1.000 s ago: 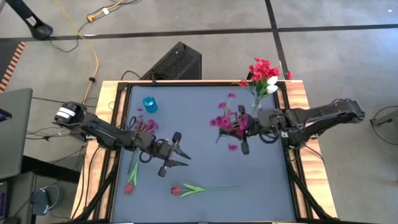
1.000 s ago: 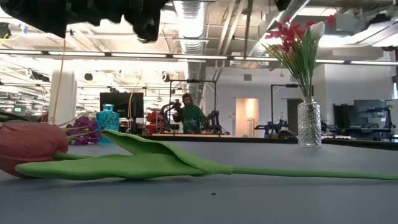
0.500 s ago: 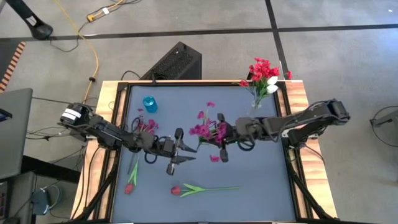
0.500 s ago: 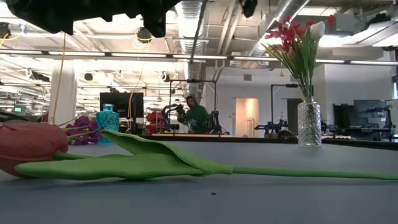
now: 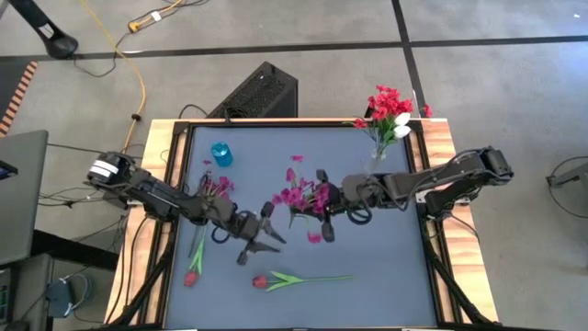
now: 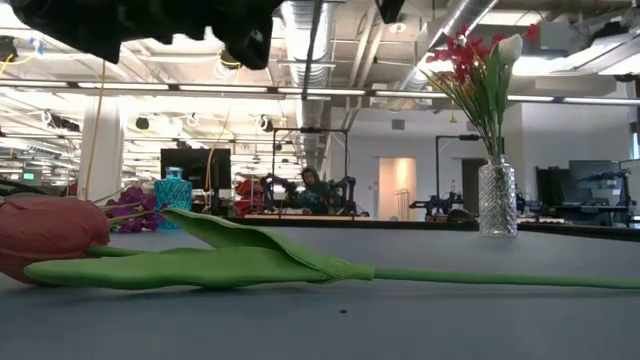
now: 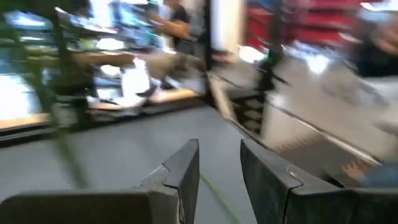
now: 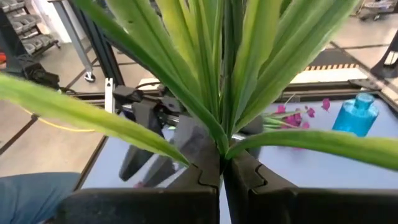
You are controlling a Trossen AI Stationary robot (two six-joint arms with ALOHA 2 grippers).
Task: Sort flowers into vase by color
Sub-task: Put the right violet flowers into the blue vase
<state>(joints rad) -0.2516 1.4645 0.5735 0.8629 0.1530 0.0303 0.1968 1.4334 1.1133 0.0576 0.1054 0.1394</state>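
My right gripper (image 5: 319,204) hangs over the table's middle, shut on a magenta flower spray (image 5: 296,193) with long green leaves (image 8: 205,68). My left gripper (image 5: 274,233) stands open just left of it, facing it, with nothing between its fingers (image 7: 186,171). A red tulip (image 5: 260,280) lies on its side near the front edge. A second red flower (image 5: 191,276) lies at the front left. Purple blooms (image 5: 217,187) rest on the table beside the left arm. A small blue vase (image 5: 220,154) stands at the far left. A clear glass vase (image 5: 378,158) at the far right holds red and white flowers (image 5: 390,108). My right gripper pinches the spray between its two fingers at the base of the stem bundle (image 8: 221,154), where the leaves fan out. The fingers come from the table's right, nearly level and slanting a little down. The spray is lifted clear, its blooms pointing toward the table's left.
A black box (image 5: 257,92) sits on the floor beyond the table's far edge. Wooden rails (image 5: 441,147) frame the table. In the low view a person (image 6: 318,190) shows far off in the room behind.
My right gripper has carried the magenta spray from beside the glass vase toward the table's left, to the middle near my left gripper. The spray stays lifted and the gripper stays shut on it.
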